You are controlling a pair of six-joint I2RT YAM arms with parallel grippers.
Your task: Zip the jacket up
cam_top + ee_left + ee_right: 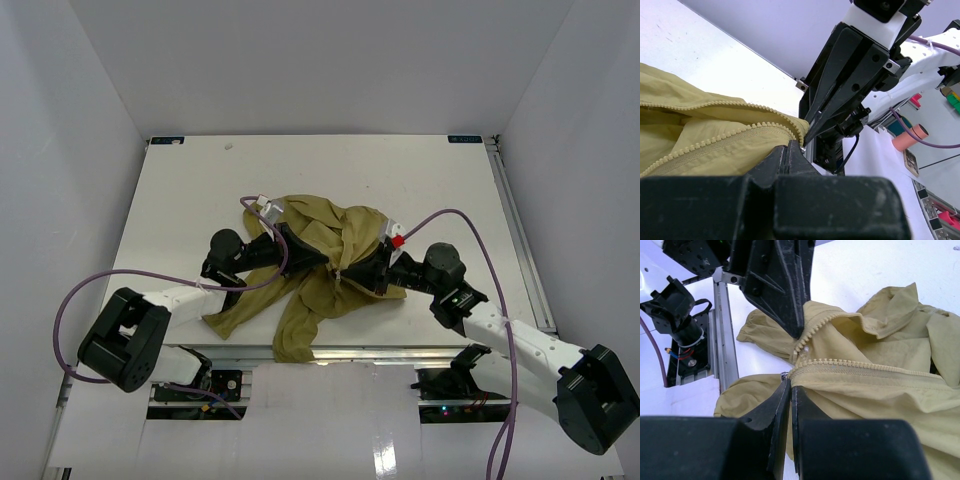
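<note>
Olive-green cloth, the jacket (pixel 335 245) lies crumpled mid-worktop (pixel 200 190), toward the near edge. We find no clean long axis; two folds trail near-left, and one droops over the edge. Its zipper (pixel 850 364) is unjoined, and the tooth rows converge where both arms meet. There the left gripper (pixel 790 146) and the right gripper (pixel 790 382) are each clenched on the jacket, tips nearly touching.

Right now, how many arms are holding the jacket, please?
2: the left arm grips the jacket from the left, the right arm from the right, both at the zipper.
</note>
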